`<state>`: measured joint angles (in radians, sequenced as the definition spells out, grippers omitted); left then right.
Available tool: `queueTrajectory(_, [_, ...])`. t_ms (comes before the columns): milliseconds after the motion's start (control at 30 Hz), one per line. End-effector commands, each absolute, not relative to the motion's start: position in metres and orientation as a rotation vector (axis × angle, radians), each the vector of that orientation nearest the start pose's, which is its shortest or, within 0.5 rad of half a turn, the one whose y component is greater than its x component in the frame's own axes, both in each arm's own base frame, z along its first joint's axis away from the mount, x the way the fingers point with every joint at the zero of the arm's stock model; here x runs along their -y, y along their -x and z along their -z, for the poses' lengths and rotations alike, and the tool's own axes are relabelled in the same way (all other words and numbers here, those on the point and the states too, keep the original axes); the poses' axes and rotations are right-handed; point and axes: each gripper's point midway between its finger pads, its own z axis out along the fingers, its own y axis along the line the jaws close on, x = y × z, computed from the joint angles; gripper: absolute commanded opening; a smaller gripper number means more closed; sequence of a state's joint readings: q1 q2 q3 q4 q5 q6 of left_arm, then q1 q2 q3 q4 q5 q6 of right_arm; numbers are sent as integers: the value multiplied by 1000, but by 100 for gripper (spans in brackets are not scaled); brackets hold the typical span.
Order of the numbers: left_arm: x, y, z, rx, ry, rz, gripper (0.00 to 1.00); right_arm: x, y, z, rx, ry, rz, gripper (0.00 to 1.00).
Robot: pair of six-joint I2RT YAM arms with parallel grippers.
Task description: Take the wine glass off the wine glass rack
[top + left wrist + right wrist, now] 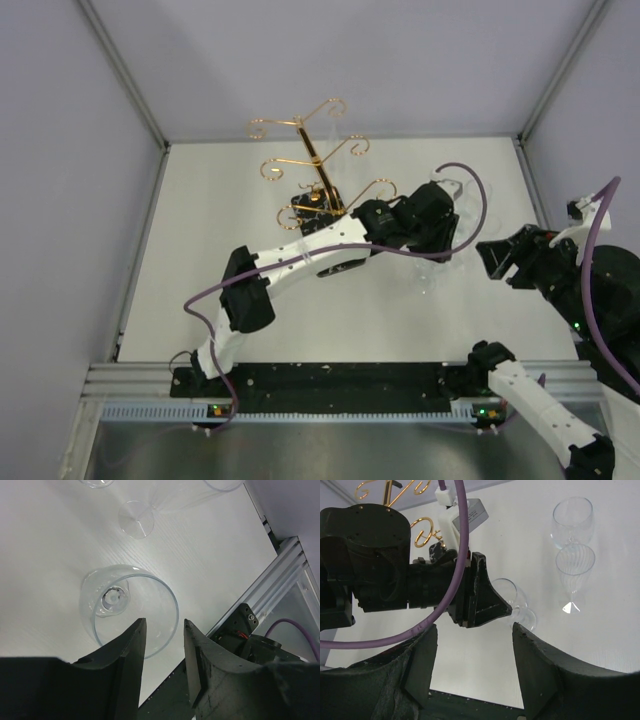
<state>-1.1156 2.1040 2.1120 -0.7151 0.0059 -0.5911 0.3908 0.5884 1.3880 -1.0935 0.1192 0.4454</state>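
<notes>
The gold wire rack (pixel 315 165) stands on its black base (pixel 312 203) at the table's back centre; I see a clear glass hanging on it. Its scrolls show in the right wrist view (pixel 420 534). My left gripper (pixel 440 228) reaches to the right of the rack. In the left wrist view it (pixel 164 625) is open just above the rim of a clear wine glass (pixel 120 605) standing upright on the table. The same glass (pixel 516 597) shows past the left fingertips (pixel 492 605). My right gripper (pixel 475 627) is open and empty, off to the right (pixel 500 262).
Two more clear glasses stand on the table beyond, a wine glass (pixel 572 522) and a flute (pixel 575 567). A glass foot (pixel 136 520) shows in the left wrist view. Aluminium rails (pixel 330 378) line the near edge; grey walls enclose the table.
</notes>
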Motion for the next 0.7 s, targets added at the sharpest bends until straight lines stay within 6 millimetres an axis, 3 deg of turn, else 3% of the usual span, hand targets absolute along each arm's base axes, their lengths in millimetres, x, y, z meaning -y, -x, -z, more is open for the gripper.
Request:
queueTrajectory(0, [529,-227,-242,-2282,-658,918,43,-59,-146,-374,-1862,-112,-474,61])
queueTrajectory(200, [524,-228,-266,-2234,-656,929,47,-58,-146,-381,-1845,-118,-477,61])
queueTrajectory(367, [514,-223,-302,-2168,-647,971,48,-59,-148,-393,-1817,-131,-499,62])
queueTrajectory(533, [483,-225,-364,-2050,-566,966,48,-65,-154,-417,-1757,-140,-547,62])
queueTrajectory(667, [451,-223,-396,-2004,-511,937,48,-74,-165,-429,-1739,-135,-573,62])
